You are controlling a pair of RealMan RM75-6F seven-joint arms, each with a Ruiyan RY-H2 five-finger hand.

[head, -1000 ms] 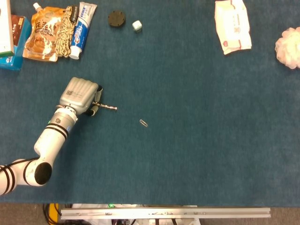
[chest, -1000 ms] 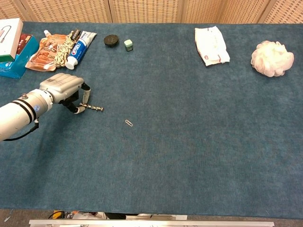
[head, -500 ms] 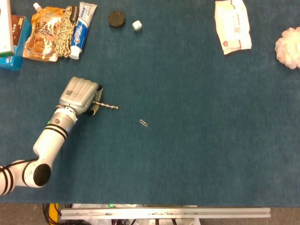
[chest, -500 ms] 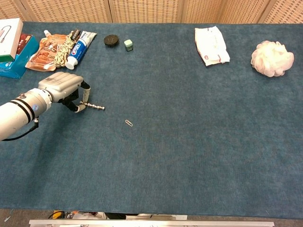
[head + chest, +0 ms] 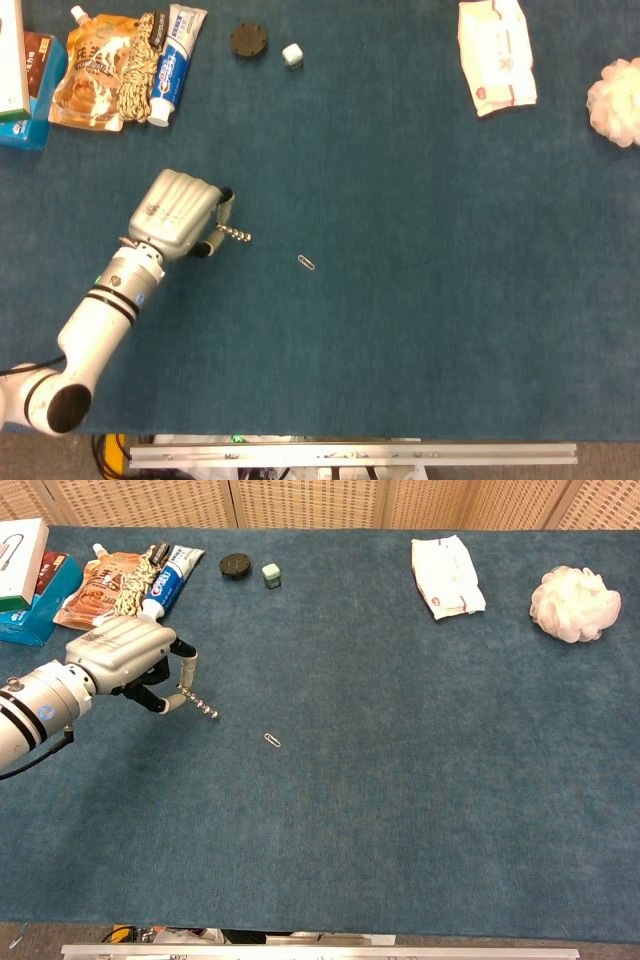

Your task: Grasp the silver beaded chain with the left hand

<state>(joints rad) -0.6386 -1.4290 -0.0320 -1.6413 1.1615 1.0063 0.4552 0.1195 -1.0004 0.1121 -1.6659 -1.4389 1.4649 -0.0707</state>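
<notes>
My left hand (image 5: 180, 212) (image 5: 125, 658) is at the left of the blue table, fingers curled in. It pinches one end of the short silver beaded chain (image 5: 235, 235) (image 5: 201, 706). In the chest view the chain slopes down to the right from the fingertips, and its far end is at or just above the cloth. My right hand shows in neither view.
A paper clip (image 5: 307, 262) (image 5: 272, 740) lies right of the chain. At the back left are a snack pouch (image 5: 92, 75), a rope bundle (image 5: 138, 68), a toothpaste tube (image 5: 175, 58) and boxes (image 5: 25, 570). Further along the back: a black disc (image 5: 249, 41), a small cube (image 5: 292, 54), a tissue pack (image 5: 496, 58), a white puff (image 5: 618, 100).
My left hand has risen and shifted slightly right, lifting the held end of the chain. The chain now slopes downward instead of lying flat.
</notes>
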